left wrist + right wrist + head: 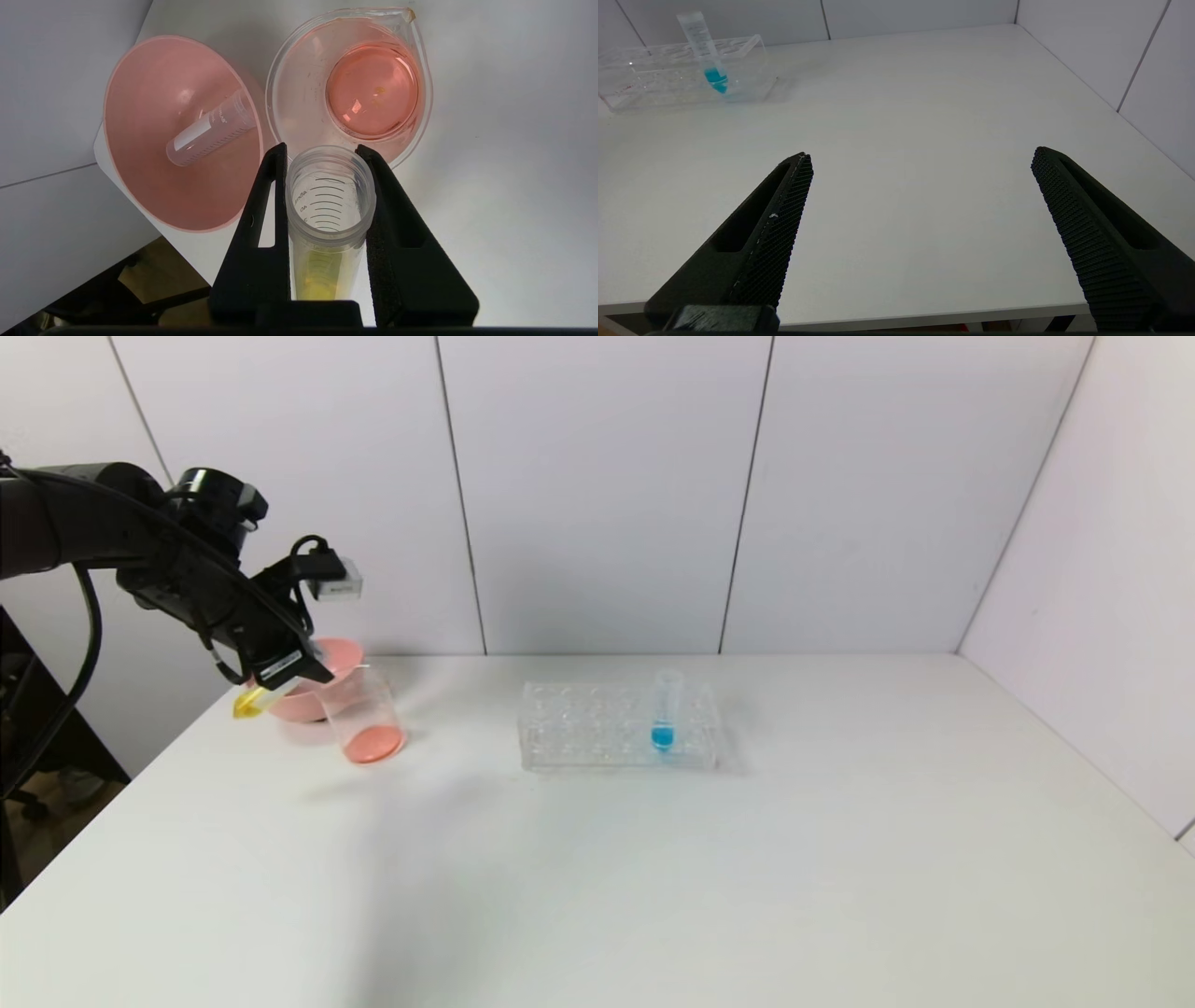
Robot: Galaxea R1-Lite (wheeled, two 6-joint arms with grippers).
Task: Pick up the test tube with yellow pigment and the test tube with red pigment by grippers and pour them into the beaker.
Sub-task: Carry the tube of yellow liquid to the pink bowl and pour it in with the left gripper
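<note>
My left gripper [306,672] is shut on the test tube with yellow pigment [250,702] and holds it tilted, mouth toward the beaker [359,714]. In the left wrist view the fingers [390,210] clamp the tube [327,205] near its mouth, and the yellow liquid sits at its bottom. The beaker [285,88] lies just beyond the mouth, with red-orange liquid at its bottom. No tube with red liquid shows. An empty clear tube [212,128] lies in the pink bowl [140,186]. My right gripper [922,158] is open and empty above the table's front edge.
The pink bowl [297,707] stands right behind the beaker near the table's left edge. A clear tube rack [579,728] at mid-table holds the blue tube [664,714]; both also show in the right wrist view, rack [654,79] and blue tube [710,56].
</note>
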